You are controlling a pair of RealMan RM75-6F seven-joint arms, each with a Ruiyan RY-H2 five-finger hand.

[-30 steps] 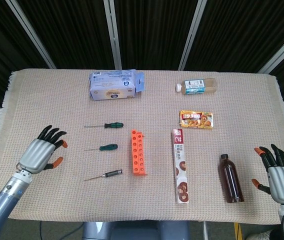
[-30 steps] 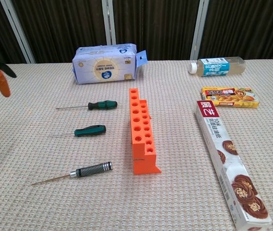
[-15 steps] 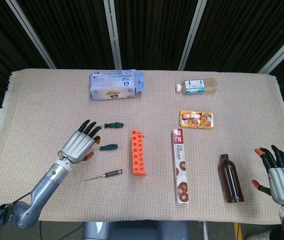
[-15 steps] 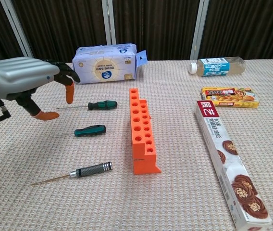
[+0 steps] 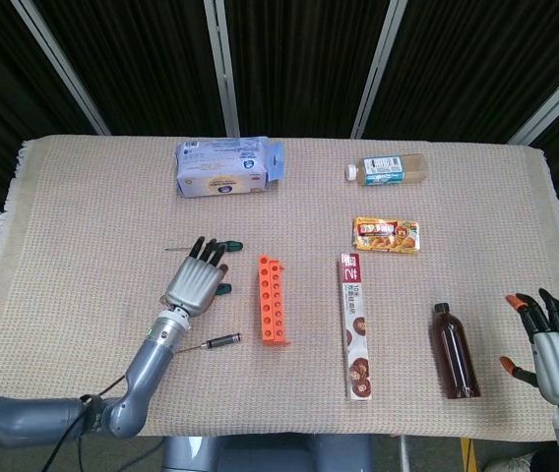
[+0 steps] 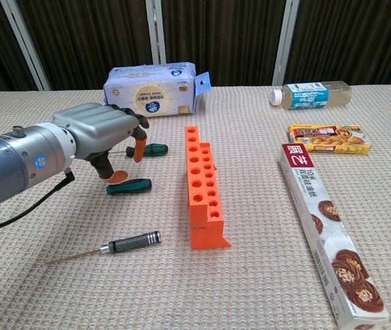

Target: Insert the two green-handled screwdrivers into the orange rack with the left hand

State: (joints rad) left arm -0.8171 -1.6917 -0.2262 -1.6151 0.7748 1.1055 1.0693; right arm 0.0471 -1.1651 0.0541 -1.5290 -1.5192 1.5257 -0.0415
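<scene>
The left hand (image 6: 99,134) hovers left of centre in the chest view, fingers spread and slightly curled, grasping nothing; its orange-tipped fingertips (image 6: 139,150) hang just above the two green-handled screwdrivers. The far green-handled screwdriver (image 6: 153,149) lies on the cloth with its handle showing just past the fingertips, and the rest of it is partly hidden behind the hand. The near green-handled screwdriver (image 6: 131,185) lies just below the thumb tip, handle pointing right; contact with the hand cannot be determined. Both lie flat, left of the orange rack (image 6: 203,187), which stands upright at frame centre with all visible holes unoccupied. In the head view the left hand (image 5: 196,284) covers most of the near green-handled screwdriver and the middle of the far one and sits just left of the orange rack (image 5: 273,300). A black-handled screwdriver (image 6: 128,243) lies lower left of the rack. A blue-and-white package (image 6: 151,90) sits at upper centre-left. A long cookie box (image 6: 332,234) lies right of the rack, a yellow snack packet (image 6: 328,137) above it, and a clear bottle (image 6: 310,95) lies on its side at upper right. The right hand (image 5: 551,349) rests at the lower right corner of the head view, fingers released and apart, beside a brown bottle (image 5: 454,351) lying on the beige tablecloth (image 5: 93,197).
</scene>
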